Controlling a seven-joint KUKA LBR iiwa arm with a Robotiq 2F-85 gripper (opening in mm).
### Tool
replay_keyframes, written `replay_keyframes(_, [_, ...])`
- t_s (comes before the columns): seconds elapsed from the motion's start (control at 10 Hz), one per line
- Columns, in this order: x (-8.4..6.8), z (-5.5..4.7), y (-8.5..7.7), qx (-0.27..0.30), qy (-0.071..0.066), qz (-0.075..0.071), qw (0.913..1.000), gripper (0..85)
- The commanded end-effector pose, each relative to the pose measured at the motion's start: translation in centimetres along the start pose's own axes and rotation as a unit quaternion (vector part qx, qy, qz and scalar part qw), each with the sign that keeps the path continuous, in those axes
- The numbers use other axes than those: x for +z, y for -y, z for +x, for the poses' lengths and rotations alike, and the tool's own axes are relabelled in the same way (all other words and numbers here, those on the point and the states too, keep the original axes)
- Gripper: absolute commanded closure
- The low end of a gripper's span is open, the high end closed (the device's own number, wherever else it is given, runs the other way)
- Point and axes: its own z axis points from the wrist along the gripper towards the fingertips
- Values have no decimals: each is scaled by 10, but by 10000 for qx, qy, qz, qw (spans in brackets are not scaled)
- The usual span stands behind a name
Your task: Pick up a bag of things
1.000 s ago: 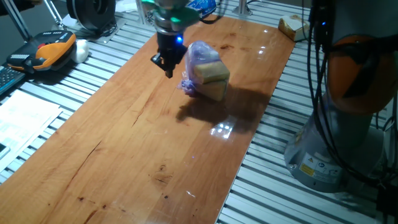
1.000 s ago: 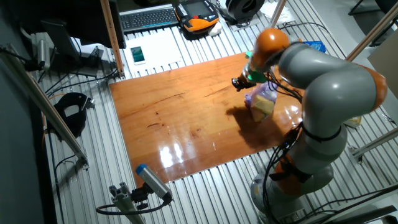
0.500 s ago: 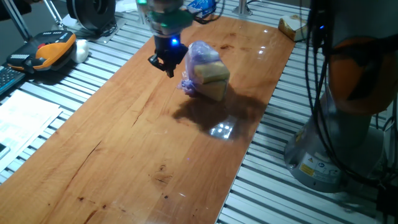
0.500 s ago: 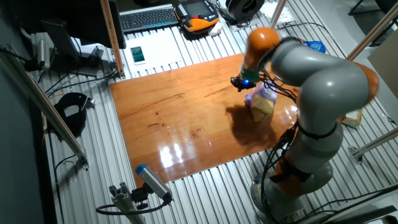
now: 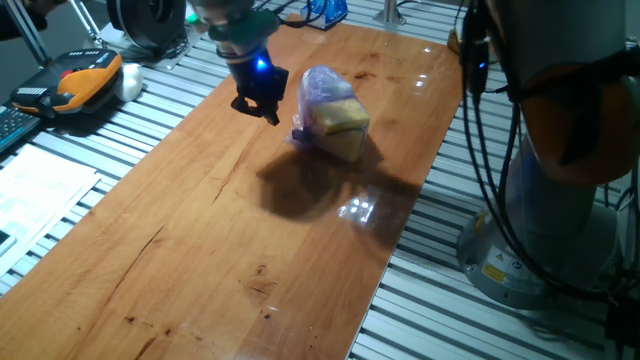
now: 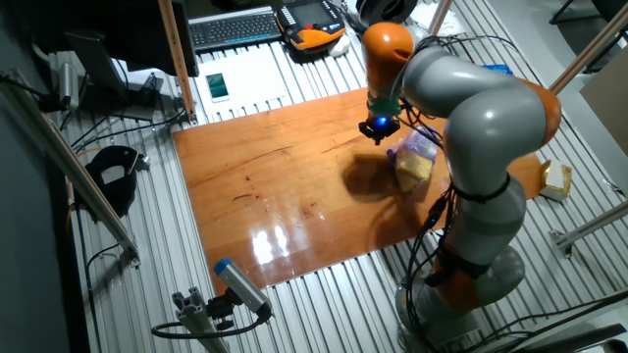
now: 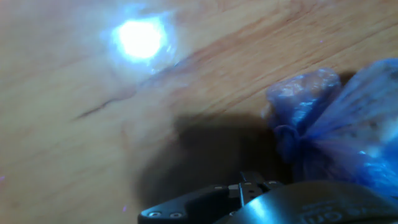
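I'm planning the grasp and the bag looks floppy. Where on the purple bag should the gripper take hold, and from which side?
Probably the bunched, knotted neck of the purple bag, which sticks out toward the gripper and looks narrow enough to pinch. Come from above on that side; the blocky sponge end looks wider.

Wood tabletop (image 5: 200, 230) w/ glare on slatted metal bench (image 6: 147, 255); keyboard (image 6: 231, 27) at the far end.
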Motion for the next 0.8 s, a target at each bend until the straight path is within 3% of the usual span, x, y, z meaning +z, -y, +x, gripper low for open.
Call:
replay_keyframes(0.0, [0, 0, 0, -2454, 276, 183, 9689, 850])
replay_keyframes(0.2, [0, 0, 0, -3007, 531, 23, 9522, 850])
replay_keyframes(0.4, [0, -1, 1, -3488, 643, 75, 9350, 850])
replay_keyframes(0.6, [-1, -1, 1, -3541, 579, -81, 9334, 850])
replay_keyframes(0.7, [-2, -1, 0, -3538, 568, -43, 9336, 850])
